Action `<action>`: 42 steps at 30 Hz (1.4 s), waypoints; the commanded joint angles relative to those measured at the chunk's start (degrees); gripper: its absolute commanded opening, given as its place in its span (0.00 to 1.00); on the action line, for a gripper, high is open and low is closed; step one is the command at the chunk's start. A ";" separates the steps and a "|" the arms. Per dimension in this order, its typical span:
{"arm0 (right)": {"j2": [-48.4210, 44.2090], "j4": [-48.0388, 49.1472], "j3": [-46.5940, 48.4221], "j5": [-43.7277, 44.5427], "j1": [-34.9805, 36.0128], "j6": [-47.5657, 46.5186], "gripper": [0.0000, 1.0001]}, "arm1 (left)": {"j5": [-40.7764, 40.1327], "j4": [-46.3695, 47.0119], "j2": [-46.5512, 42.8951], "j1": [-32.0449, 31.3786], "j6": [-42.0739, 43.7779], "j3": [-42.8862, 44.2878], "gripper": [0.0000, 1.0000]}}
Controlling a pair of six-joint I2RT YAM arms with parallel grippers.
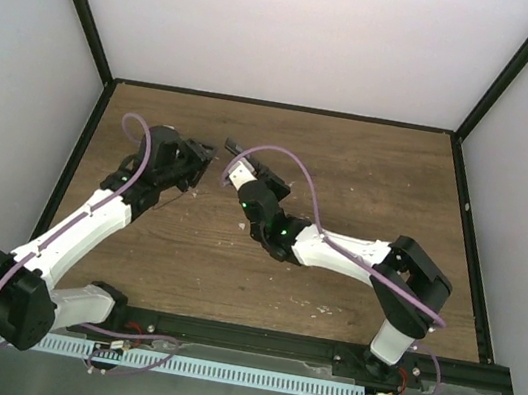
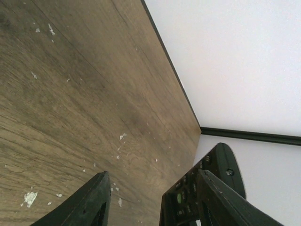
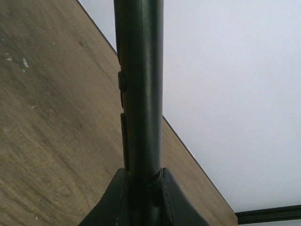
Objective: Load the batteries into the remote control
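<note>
The remote control (image 3: pixel 140 70) is a slim black bar held edge-on and sticking out from my right gripper (image 3: pixel 143 172), whose fingers are shut on its lower end. In the top view my right gripper (image 1: pixel 244 176) holds the remote (image 1: pixel 236 149) above the table's far middle. My left gripper (image 1: pixel 203 160) is just left of it. In the left wrist view the left gripper (image 2: pixel 153 176) is open, and the remote's button face (image 2: pixel 190 186) shows beside and partly behind its right finger (image 2: pixel 221 202). The batteries are out of view.
Pale specks of debris (image 2: pixel 29 197) lie scattered on the wooden table (image 1: pixel 369 175). A black frame edge (image 1: pixel 279 106) and white walls close the back and sides. A purple cable (image 1: pixel 295 162) loops over the right arm.
</note>
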 commanded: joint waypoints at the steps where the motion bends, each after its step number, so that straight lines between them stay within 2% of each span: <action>1: -0.28 -2.09 -0.19 -0.66 0.90 2.98 0.01 | -2.77 3.88 -2.61 -0.90 -0.32 -1.86 0.52; 6: -0.11 -2.87 -0.56 -1.41 1.99 3.75 0.01 | -2.84 7.02 -3.41 -1.86 -0.47 -3.89 0.52; 27: 1.46 0.20 0.19 -1.43 5.84 -0.01 0.01 | -5.32 4.15 -0.97 -3.51 3.31 -1.79 0.51; 31: 1.39 2.19 -0.63 -1.53 6.19 -1.82 0.01 | -5.41 3.74 -1.12 -3.51 3.86 -1.59 0.45; 38: 1.82 3.76 -0.82 -0.84 6.55 -3.22 0.01 | -5.36 3.45 -1.30 -3.51 4.53 -1.82 0.26; 42: 1.78 4.84 -1.18 -0.34 6.82 -4.06 0.01 | -5.01 3.46 -1.20 -3.51 4.69 -1.93 0.21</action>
